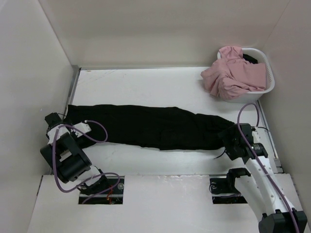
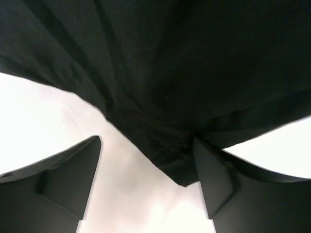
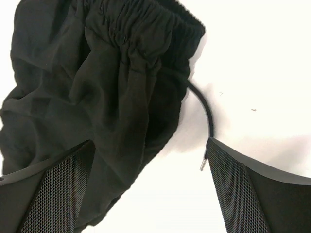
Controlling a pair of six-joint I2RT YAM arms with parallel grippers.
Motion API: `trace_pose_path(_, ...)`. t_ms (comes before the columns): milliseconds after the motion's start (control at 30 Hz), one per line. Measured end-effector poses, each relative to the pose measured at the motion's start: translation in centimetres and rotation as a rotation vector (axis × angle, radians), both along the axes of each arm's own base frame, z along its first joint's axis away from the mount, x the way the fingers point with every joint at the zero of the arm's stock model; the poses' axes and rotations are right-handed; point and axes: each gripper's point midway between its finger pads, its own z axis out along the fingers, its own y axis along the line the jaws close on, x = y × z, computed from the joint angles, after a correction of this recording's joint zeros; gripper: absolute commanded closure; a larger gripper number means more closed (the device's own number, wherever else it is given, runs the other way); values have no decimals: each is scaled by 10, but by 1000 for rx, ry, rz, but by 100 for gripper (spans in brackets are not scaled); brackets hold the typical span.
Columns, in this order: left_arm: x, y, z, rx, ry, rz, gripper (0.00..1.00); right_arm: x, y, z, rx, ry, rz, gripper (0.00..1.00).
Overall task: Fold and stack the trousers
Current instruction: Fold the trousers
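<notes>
Black trousers (image 1: 150, 127) lie stretched flat across the table, leg ends at the left, elastic waistband at the right. My left gripper (image 1: 73, 127) is open over the leg ends; in the left wrist view (image 2: 148, 165) a hem corner of the trousers (image 2: 180, 167) lies between the spread fingers, against the right finger. My right gripper (image 1: 228, 141) is open over the waist end; in the right wrist view (image 3: 148, 160) the gathered waistband (image 3: 146, 24) and its drawstring (image 3: 206, 111) show, with fabric near the left finger.
A white laundry basket (image 1: 266, 87) at the back right holds pink trousers (image 1: 231, 75) that spill over its rim. White walls enclose the table on the left, back and right.
</notes>
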Motion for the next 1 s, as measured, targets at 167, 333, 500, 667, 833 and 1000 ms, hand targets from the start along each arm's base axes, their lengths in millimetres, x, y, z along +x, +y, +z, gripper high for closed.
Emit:
trace_pose_path(167, -1, 12, -15, 16, 33, 17, 74, 11, 8, -4, 47, 7, -2, 0)
trace_pose_path(333, -2, 27, -18, 42, 21, 51, 95, 21, 8, -11, 53, 25, 6, 17)
trace_pose_path(500, 12, 37, -10, 84, -64, 58, 98, 31, -1, -15, 40, 30, -3, 85)
trace_pose_path(667, 28, 40, 21, 128, -194, 49, 98, 36, -4, -12, 31, 17, 7, 100)
trace_pose_path(833, 47, 35, 55, 165, -299, 14, 96, 43, -8, -3, 9, 7, 32, 100)
trace_pose_path(1000, 81, 26, 86, 178, -382, -38, 95, 60, -18, 22, -19, -42, 32, 100)
